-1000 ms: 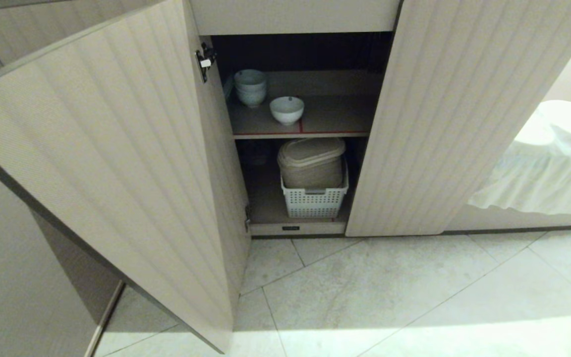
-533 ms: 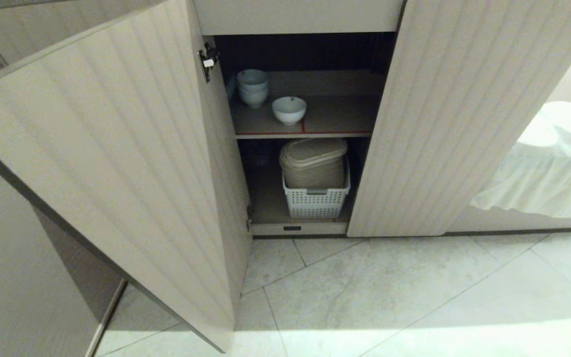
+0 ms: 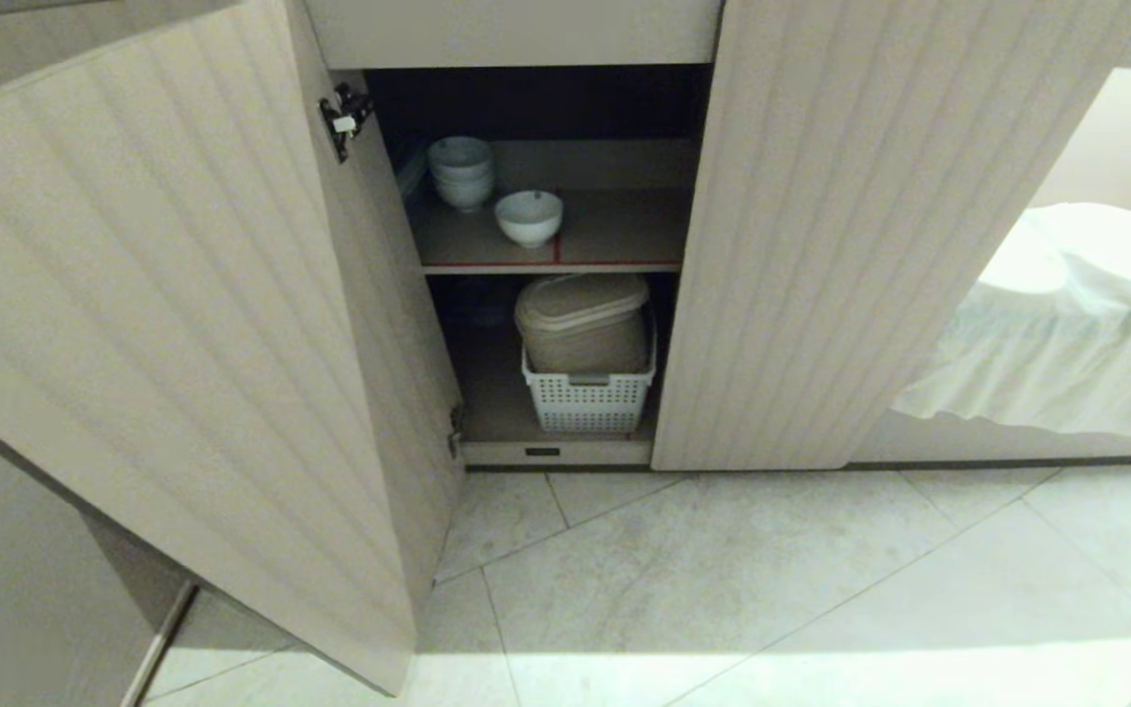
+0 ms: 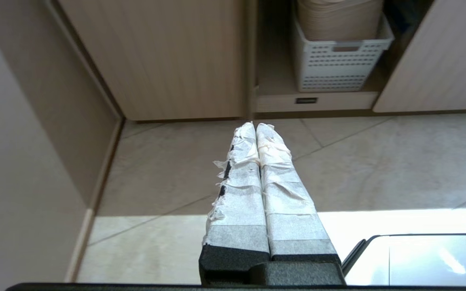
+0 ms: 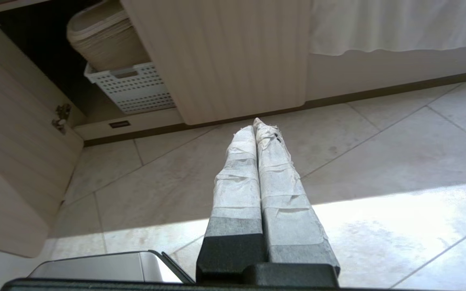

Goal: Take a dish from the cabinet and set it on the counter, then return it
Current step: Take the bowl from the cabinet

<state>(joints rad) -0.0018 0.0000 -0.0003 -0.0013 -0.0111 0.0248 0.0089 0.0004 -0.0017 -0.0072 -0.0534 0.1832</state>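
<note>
Pale floor tiles (image 3: 742, 589) lie before the cabinet (image 3: 850, 236), whose left door stands open. On its upper shelf (image 3: 615, 231) sits the dish (image 3: 529, 217), just beside a stack of bowls (image 3: 460, 171). Below, over the floor, the left hand (image 4: 255, 126) and right hand (image 5: 254, 127) are both clenched, holding nothing.

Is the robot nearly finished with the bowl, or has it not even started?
Judging by now alone, it could be either. The left cabinet door stands open and the dish sits on the upper shelf beside a stack of bowls. The left gripper and right gripper hang shut and empty over the floor. If finished, only closing remains; otherwise everything.
</note>
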